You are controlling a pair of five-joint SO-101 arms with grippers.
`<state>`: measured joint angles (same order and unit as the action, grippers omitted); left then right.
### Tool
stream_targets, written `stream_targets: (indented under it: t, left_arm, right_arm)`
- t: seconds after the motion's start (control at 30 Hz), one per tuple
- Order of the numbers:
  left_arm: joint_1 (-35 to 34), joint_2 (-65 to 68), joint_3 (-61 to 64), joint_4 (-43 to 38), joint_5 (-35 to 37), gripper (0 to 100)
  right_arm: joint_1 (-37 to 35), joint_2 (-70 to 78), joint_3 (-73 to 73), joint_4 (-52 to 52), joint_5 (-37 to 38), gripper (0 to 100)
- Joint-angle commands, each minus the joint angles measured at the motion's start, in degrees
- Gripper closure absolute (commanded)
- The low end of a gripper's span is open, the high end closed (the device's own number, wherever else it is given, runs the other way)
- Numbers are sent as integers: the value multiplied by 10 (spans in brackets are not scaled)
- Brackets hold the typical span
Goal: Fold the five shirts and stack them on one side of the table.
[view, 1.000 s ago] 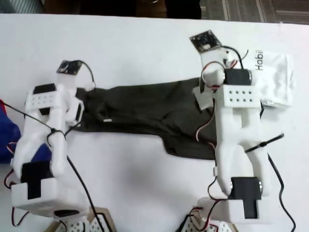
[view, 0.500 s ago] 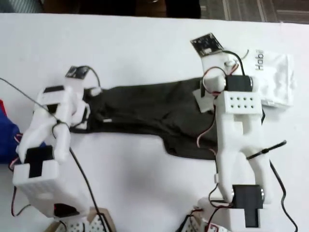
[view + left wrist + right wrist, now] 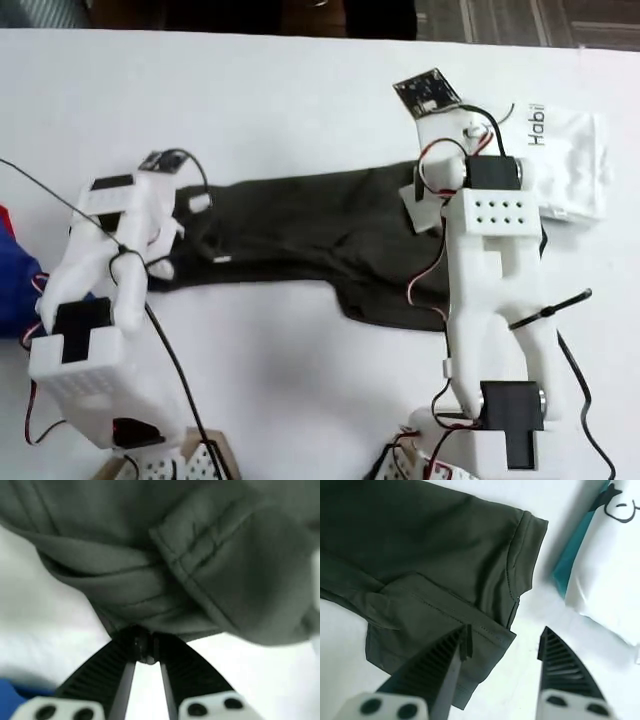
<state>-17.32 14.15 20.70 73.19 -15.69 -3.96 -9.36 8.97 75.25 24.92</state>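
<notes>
The dark shirt [image 3: 300, 225] lies stretched sideways across the middle of the white table [image 3: 300, 90], roughly flat, with a few creases and one flap hanging toward the near edge.

The left end effector [image 3: 146, 647] is clenched on that shirt's left end. In the left wrist view its two black fingers come together at the tips right where the fabric bunches up, and a stitched hem folds over just beyond them. From the high view that arm sits at the shirt's left end, and the cloth there looks a bit gathered.

The right end effector [image 3: 504, 642] is released, jaws spread wide. One finger [image 3: 455, 652] sits over the hemmed corner of the dark shirt and the other is over bare table. You can't really tell if the tips touch anything.

Just beside that corner is the white shirt [image 3: 610, 565], folded, with a teal layer showing at its edge and some dark print on top. A strip of table shows between it and the dark shirt. In the high view it's at the right side of the table, partly under the right arm.

A blue shirt [image 3: 15, 285] is heaped at the table's left edge, next to the left arm.
</notes>
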Motion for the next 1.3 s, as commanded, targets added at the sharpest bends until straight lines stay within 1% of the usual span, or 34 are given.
stream_targets:
  t: [0.0, 0.1, 0.27, 0.33, 0.4, 0.47, 0.57, 0.6, 0.8, 0.83, 0.97, 1.03, 1.13, 1.27]
  left_arm:
    - [-7, -4, -1, 62, 0, 972]
    - [-7, -18, 2, 83, -19, 972]
    - [-11, -105, 4, 120, -28, 972]
    - [-11, -141, 4, 124, -30, 970]
    - [-10, -165, 0, 120, -50, 965]
    - [-8, -176, -15, 120, -63, 920]
    - [-8, -175, -50, 121, -66, 813]
    - [-8, -175, -62, 121, -66, 799]
    - [1, -162, -137, 112, -61, 805]
    - [8, -149, -143, 105, -46, 805]
    - [40, -70, -166, 74, 57, 805]
    - [57, -27, -188, 71, 91, 805]
    - [72, 23, -229, 73, 117, 805]
    - [72, 73, -270, 77, 119, 805]
  right_arm:
    - [5, -30, -2, -15, -6, 786]
    - [4, -30, -2, -18, -8, 786]
    - [4, -30, -2, -18, -9, 786]
    - [4, -30, -2, -18, -9, 786]
    - [4, -30, -2, -18, -9, 786]
    - [5, -30, -2, -16, -9, 786]
    - [5, -30, -2, -15, -9, 786]
    - [5, -30, -2, -15, -9, 786]
    - [5, -30, -2, -15, -8, 786]
    - [4, -30, -2, -16, -8, 786]
    - [1, -30, -2, -17, -9, 786]
    - [1, -30, -2, -17, -10, 786]
    - [5, -30, -2, -17, -7, 786]
    - [5, -30, -2, -15, -6, 786]
